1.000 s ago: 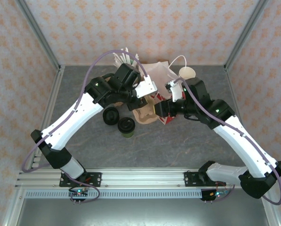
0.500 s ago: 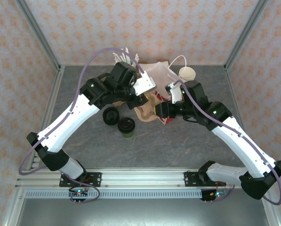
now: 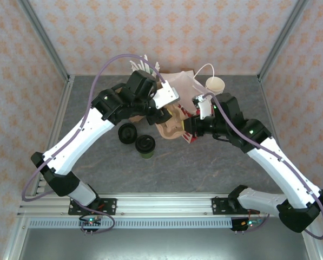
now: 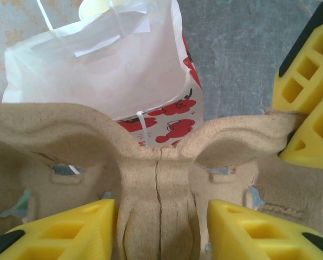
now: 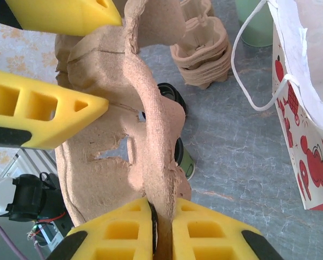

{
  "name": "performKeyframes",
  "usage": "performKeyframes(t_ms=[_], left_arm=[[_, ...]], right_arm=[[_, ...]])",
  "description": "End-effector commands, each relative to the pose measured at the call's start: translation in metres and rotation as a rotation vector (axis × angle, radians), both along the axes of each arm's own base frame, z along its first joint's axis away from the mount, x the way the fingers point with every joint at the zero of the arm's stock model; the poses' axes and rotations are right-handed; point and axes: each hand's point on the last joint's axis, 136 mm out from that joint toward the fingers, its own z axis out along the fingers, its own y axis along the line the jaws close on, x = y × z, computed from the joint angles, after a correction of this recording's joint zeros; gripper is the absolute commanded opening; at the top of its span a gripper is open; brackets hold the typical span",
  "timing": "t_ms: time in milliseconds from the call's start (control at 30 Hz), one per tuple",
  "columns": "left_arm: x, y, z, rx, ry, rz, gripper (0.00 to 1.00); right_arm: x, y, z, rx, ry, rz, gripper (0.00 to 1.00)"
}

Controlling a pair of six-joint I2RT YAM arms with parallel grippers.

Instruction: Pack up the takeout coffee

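While the coffee (image 3: 145, 145) sits on the table (image 3: 204, 179) beside a second lidded cup (image 3: 127, 132), not yet packed, both arms are busy just beyond it with the pulp carrier (image 3: 169, 127). The right gripper (image 5: 161, 208) is pinched tight on its edge, and the left gripper (image 4: 161, 211) has a finger either side of the centre ridge, though I can't tell if they're pressing or slack. Behind that the bag (image 3: 177, 84) stands open, so I'd call this early: cup into carrier, then everything into the bag, all to come.
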Motion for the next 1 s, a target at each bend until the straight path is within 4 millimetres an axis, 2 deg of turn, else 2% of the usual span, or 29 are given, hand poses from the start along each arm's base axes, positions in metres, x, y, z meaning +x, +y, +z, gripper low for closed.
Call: performKeyframes(t_ms=[0,400,667,833,900,967], left_arm=[[0.001,0.008,0.000,0.051,0.016,0.009,0.52],[0.008,0.011,-0.007,0.121,0.022,0.014,0.53],[0.008,0.005,-0.003,0.092,0.025,0.004,0.46],[0.009,0.003,-0.005,0.083,0.036,0.013,0.39],[0.008,0.001,-0.005,0.067,0.047,0.010,0.39],[0.007,0.000,-0.004,0.051,0.061,0.007,0.38]], right_arm=[[0.000,-0.006,0.019,0.004,-0.065,-0.004,0.12],[-0.003,-0.008,0.021,-0.021,-0.058,0.010,0.12],[-0.004,-0.008,0.018,-0.031,-0.052,0.014,0.15],[-0.003,-0.011,0.019,-0.033,-0.057,-0.003,0.24],[-0.003,-0.013,0.021,-0.027,-0.054,-0.013,0.35],[-0.002,-0.018,0.023,-0.027,-0.052,-0.024,0.36]])
